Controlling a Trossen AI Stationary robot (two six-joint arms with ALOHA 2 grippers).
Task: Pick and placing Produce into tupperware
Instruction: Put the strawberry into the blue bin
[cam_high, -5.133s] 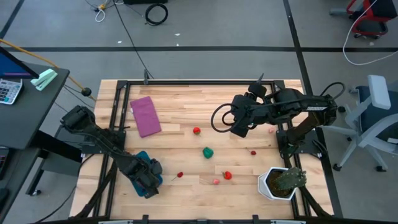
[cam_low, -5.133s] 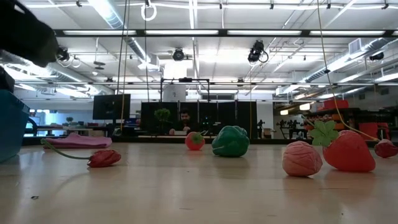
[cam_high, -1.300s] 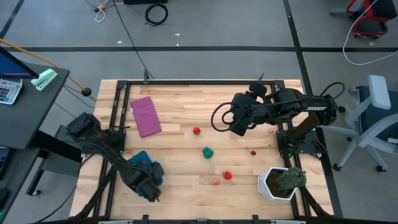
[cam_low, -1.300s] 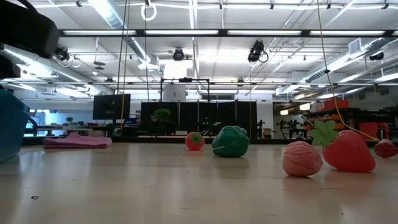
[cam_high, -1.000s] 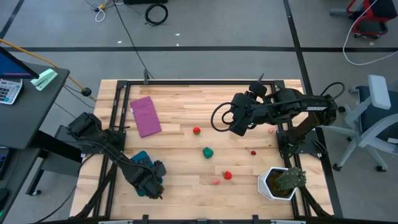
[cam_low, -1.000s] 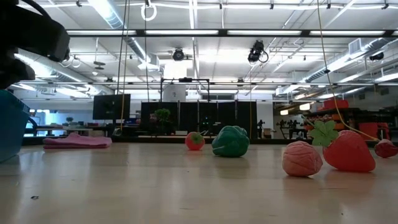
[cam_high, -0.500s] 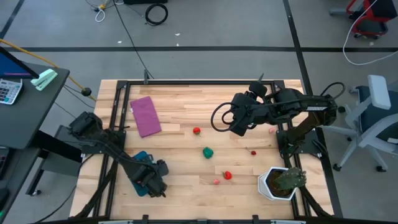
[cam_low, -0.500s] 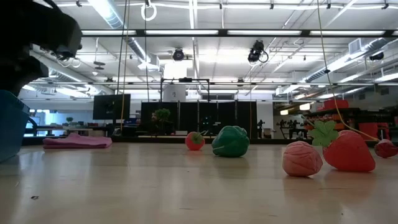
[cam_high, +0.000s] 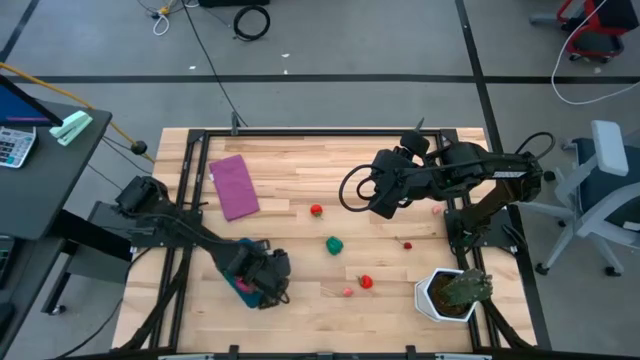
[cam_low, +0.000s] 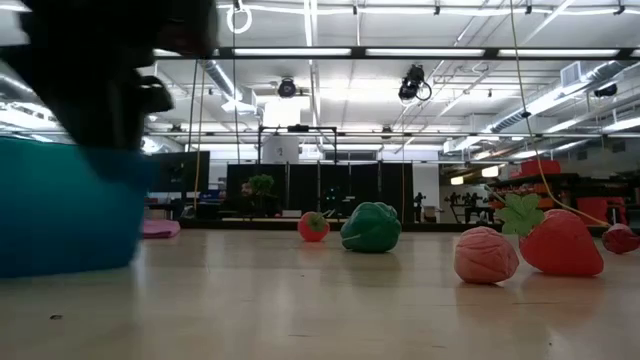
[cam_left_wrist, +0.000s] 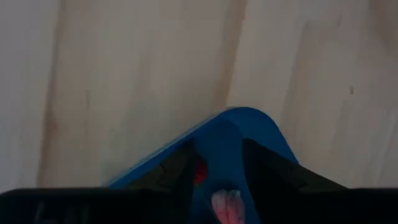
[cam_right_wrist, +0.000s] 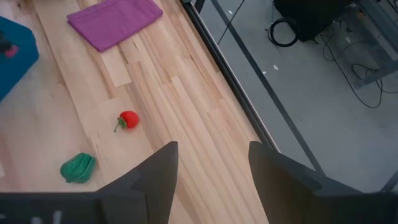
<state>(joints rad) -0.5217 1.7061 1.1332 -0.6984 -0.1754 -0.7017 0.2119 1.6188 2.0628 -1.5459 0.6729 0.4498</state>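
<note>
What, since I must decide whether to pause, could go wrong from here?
The left gripper appears to pinch one corner of the tupperware; that hold may slip or tilt it, spilling the pink piece inside. The strawberry lies close by and might get knocked. The right gripper waits farther off, open.

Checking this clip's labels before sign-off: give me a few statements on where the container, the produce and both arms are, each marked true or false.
1. The left gripper is at the teal tupperware. True.
2. The green produce lies in the tupperware. False: it lies on the bare table.
3. The right gripper holds a strawberry. False: its jaws are open and empty, above the table.
4. The purple cloth lies flat near the table's far left corner. True.
5. The potted plant stands beside the tupperware. False: it stands at the near right corner.
</note>
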